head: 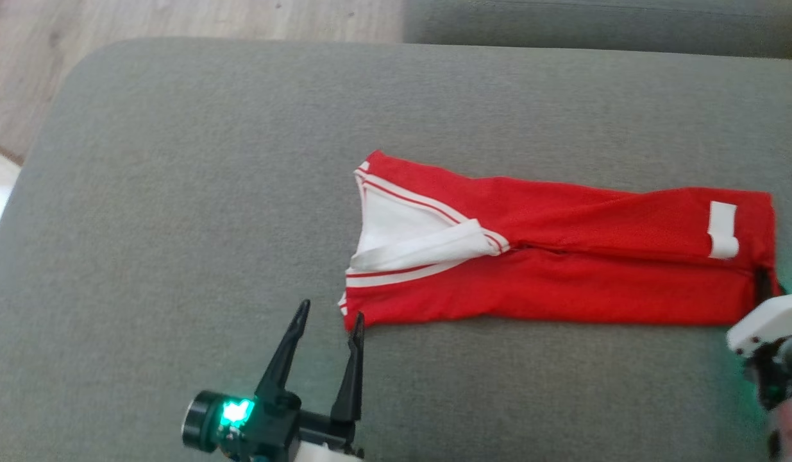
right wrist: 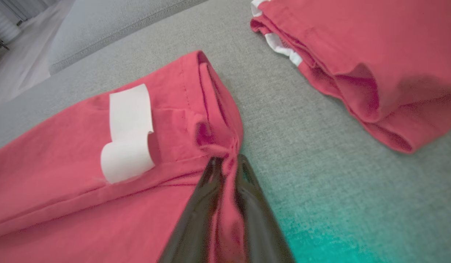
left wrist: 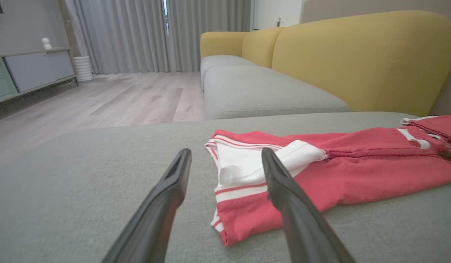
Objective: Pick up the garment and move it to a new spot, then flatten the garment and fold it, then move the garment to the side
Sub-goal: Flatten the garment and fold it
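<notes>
The red shirt (head: 562, 256) lies on the grey seat cushion (head: 177, 192), folded lengthwise into a long strip. Its white-trimmed V-neck is toward the robot's left and the hem is off to the right. The left gripper (head: 331, 314) sits low at the neck end with its fingers spread wide and nothing between them. Its right-hand fingertip is just beside the shirt's near corner, but honestly I can't tell if it's touching the cloth. The right gripper (right wrist: 228, 159) is at the hem end, fingers pressed together and pinching a bunched bit of the red hem, just beside the curled white label (right wrist: 128, 131). A second red garment (right wrist: 375, 54) lies folded on the same cushion, past the hem and apart from the shirt.
</notes>
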### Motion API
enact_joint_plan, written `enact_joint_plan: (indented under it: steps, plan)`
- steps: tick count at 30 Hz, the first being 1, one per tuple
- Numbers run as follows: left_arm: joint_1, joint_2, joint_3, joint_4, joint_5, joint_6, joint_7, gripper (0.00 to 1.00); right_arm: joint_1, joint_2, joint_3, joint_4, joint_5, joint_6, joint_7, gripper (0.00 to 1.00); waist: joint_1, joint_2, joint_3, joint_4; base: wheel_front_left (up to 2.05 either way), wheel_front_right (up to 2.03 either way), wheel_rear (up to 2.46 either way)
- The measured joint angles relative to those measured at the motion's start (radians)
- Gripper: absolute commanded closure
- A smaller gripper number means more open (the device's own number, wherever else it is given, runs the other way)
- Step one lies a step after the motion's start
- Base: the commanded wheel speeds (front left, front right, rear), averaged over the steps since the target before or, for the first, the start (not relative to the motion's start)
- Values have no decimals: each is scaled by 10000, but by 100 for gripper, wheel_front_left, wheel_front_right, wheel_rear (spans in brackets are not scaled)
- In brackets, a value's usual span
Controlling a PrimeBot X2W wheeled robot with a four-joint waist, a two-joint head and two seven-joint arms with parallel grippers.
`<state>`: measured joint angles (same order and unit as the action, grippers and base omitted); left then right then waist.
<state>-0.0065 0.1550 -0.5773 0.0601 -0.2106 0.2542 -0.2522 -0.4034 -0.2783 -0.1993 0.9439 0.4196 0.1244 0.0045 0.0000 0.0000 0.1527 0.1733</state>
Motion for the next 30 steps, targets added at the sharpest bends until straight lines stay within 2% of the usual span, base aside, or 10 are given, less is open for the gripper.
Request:
enact_joint_plan:
  steps: [4, 8, 13, 17, 21, 23, 27, 28, 30]
  plan:
    - [235, -125, 134, 69, 188, -182, -2, 0, 94, 330, 151, -27, -38, 0, -708, 100, 0, 0, -131, -311, 0, 0, 0]
    - [376, -130, 328, 111, 353, -351, -2, 0, 220, 382, 196, -217, -194, 0, -1124, 100, 0, 0, -295, -655, 0, 0, 0]
    - [421, -142, 585, 113, 481, -466, -2, 0, 322, -134, 169, -884, -190, 0, -1187, 100, 0, 0, -418, -1028, 0, 0, 0]
    - [586, -207, 631, 117, 573, -531, -2, 0, 328, -663, 40, -1992, -63, 0, -901, 100, 0, 0, -404, -1205, 0, 0, 0]
    - [581, -372, 671, 184, 619, -662, -2, 0, 500, -727, 4, -3457, 198, 0, -397, 100, 0, 0, -409, -1231, 0, 0, 0]
    - [582, -420, 679, 236, 621, -711, -2, 0, 659, -594, -13, -4330, 301, 0, -36, 100, 0, 0, -449, -1207, 0, 0, 0]
    - [586, -495, 777, 334, 621, -802, 0, 0, 1146, 134, 115, -6155, 355, 0, 610, 100, 0, 0, -549, -1117, 0, 0, 0]
    - [586, -495, 777, 334, 621, -802, 0, 0, 1146, 134, 115, -6155, 355, 0, 610, 100, 0, 0, -549, -1117, 0, 0, 0]
    - [588, -523, 884, 364, 621, -897, 0, 0, 1447, 539, 349, -6966, 372, -2, 897, 100, 0, 0, -617, -1069, 0, 0, 0]
